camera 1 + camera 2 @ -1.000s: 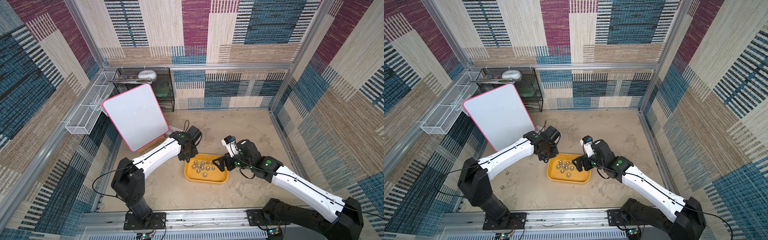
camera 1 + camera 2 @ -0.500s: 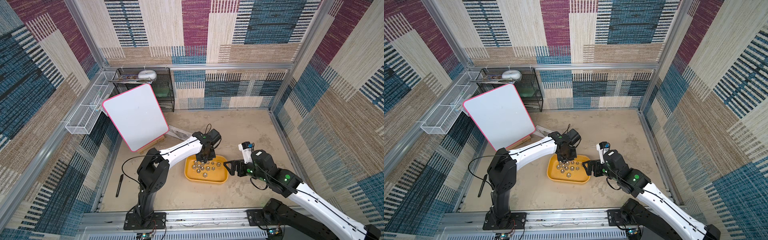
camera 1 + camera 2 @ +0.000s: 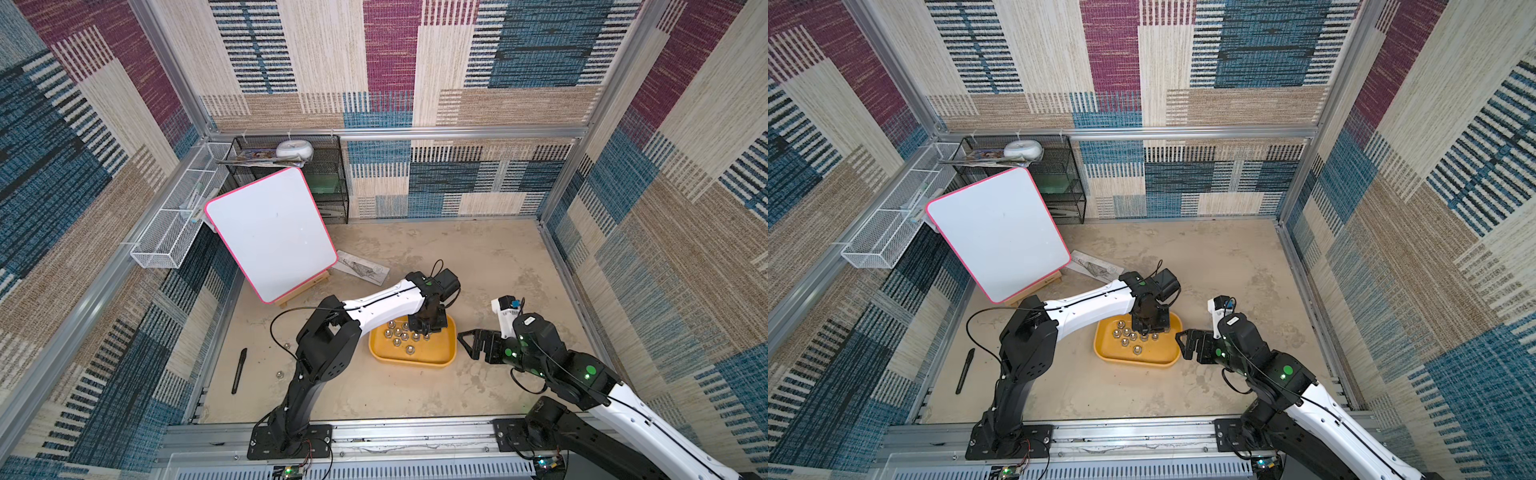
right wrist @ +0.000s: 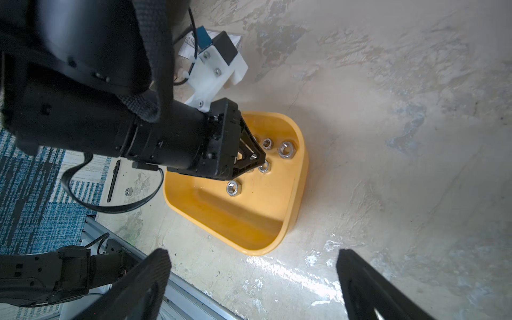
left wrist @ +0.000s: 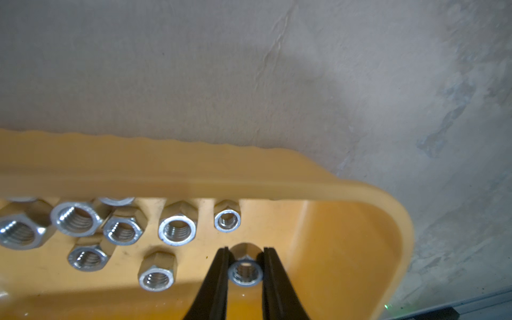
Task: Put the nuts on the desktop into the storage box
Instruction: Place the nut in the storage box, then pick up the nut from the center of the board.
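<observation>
The mustard-yellow storage box [image 3: 415, 362] sits on the beige desktop [image 3: 478, 266] near the front middle. Several silver nuts [image 3: 397, 332] lie inside it, also in the left wrist view [image 5: 177, 230]. My left gripper [image 3: 424, 330] reaches down into the box's right part and is shut on one nut [image 5: 245, 273], held between the two black fingertips [image 5: 221, 266]. Two nuts [image 3: 286, 345] [image 3: 279, 374] lie on the desktop left of the box, beside the left arm. My right gripper [image 3: 467, 343] [image 4: 252, 252] stands open just right of the box, with nothing in it.
A pink-rimmed whiteboard [image 3: 270, 232] leans on a wooden stand at the back left, with a printed card [image 3: 361, 268] flat beside it. A black pen [image 3: 240, 370] lies at the front left. The white wire basket [image 3: 178, 220] and black mesh shelf [image 3: 328, 178] line the back left.
My left gripper has travelled right from the box's left edge and come down into its right part. My right gripper has drawn back a little to the right of the box.
</observation>
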### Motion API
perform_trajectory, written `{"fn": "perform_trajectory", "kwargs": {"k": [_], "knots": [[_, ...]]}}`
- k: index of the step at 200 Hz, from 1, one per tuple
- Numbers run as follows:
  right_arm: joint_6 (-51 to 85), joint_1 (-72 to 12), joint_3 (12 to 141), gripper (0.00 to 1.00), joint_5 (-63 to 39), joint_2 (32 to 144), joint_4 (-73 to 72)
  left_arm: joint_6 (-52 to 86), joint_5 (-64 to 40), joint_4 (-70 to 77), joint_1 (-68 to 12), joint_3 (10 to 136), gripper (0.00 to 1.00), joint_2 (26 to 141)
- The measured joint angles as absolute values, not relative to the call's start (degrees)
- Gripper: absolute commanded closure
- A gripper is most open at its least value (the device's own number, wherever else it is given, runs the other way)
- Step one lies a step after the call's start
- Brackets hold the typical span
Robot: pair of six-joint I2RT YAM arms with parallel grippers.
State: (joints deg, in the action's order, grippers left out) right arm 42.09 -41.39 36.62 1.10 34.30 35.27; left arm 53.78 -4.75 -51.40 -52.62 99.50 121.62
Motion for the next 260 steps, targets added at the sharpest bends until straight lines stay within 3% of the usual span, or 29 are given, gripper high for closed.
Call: {"fn": "perform_trajectory", "kwargs": {"k": [57,70,86,98,193,260], "knots": [[41.71,-41.39,36.49,0.01,1.23,34.11,35.75,53.78,-7.25,-51.22,-53.84,100.62,0.76,124.36],[41.5,-41.39,36.51,0.01,1.21,34.11,35.99,53.78,-7.35,-51.29,-54.04,100.88,0.72,124.99],[41.23,-41.39,36.51,0.01,1.21,34.0,36.1,53.74,-7.68,-51.33,-54.22,101.16,0.58,125.34],[41.17,-41.39,36.51,0.01,1.21,34.0,36.14,53.84,-7.86,-51.27,-54.28,101.25,0.54,125.27],[38.02,-41.39,37.41,0.01,-2.44,39.51,32.91,53.78,-3.6,-52.88,-50.63,100.25,0.53,116.66],[31.7,-41.5,42.24,0.01,-9.19,52.71,24.01,53.82,2.15,-53.95,-39.86,84.23,0.51,100.22]]}}
